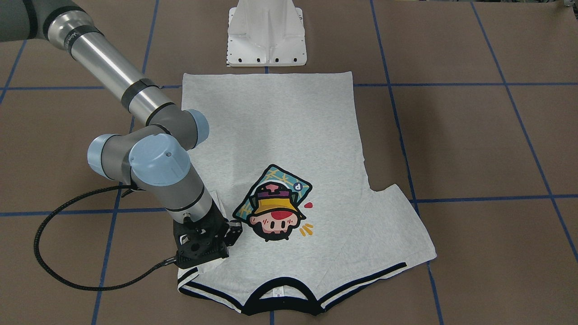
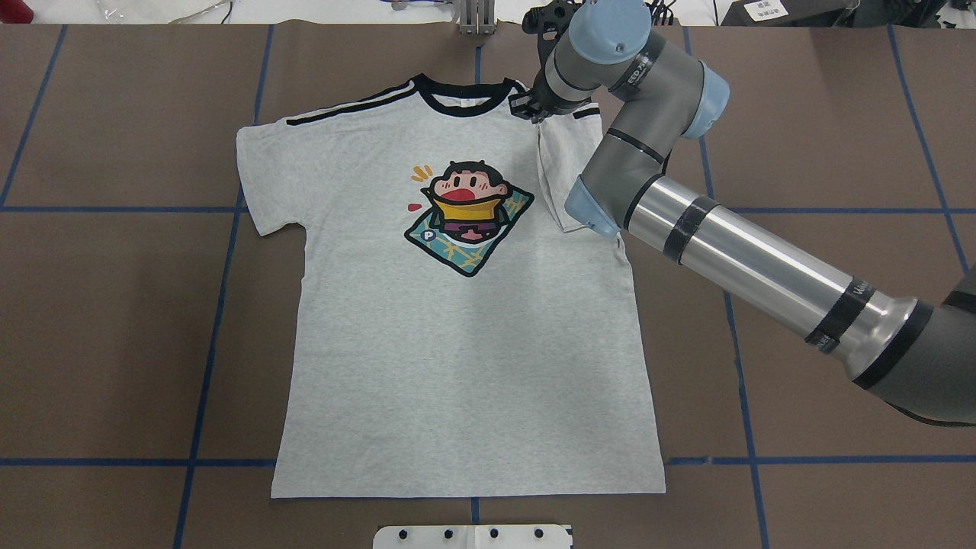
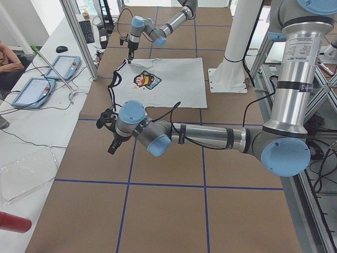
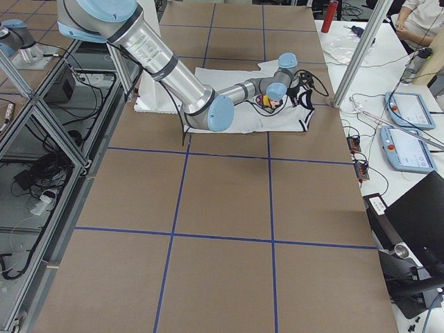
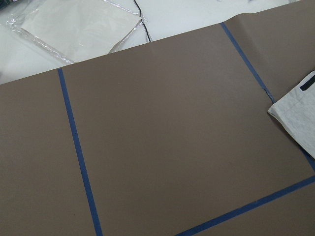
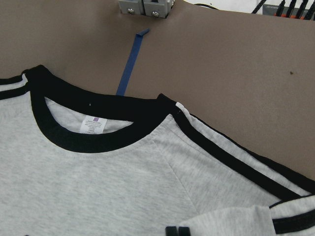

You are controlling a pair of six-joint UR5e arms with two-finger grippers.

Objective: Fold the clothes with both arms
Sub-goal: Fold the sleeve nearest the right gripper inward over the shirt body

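Clenching its jaws at the far right shoulder of the shirt (image 2: 457,343), spread flat on the table (image 2: 114,320), the right gripper (image 6: 176,231) risked dragging the folded-in sleeve (image 2: 568,175) askew if cloth snagged; the left gripper (image 3: 111,143), off left, had its jaws wide open.

A: Light level?

B: Bright, even, from above in every view. The right hand (image 1: 205,243) and its arm (image 1: 108,63) cast only a faint, soft-edged shadow on the T-shirt (image 1: 280,131) just beside the hand.

A: Glare? Focus?

B: White streak along the arm's metal tube behind the hand. Brown surface (image 1: 474,149) matte, evenly lit. Right wrist view is sharp at the collar (image 6: 88,142) ahead of the hand. Its fingertips (image 6: 172,231) are dark and soft. In the left wrist view the white area (image 5: 74,29) is nearly blown out. In the side views the posts (image 3: 79,37) lean at the frame edges.
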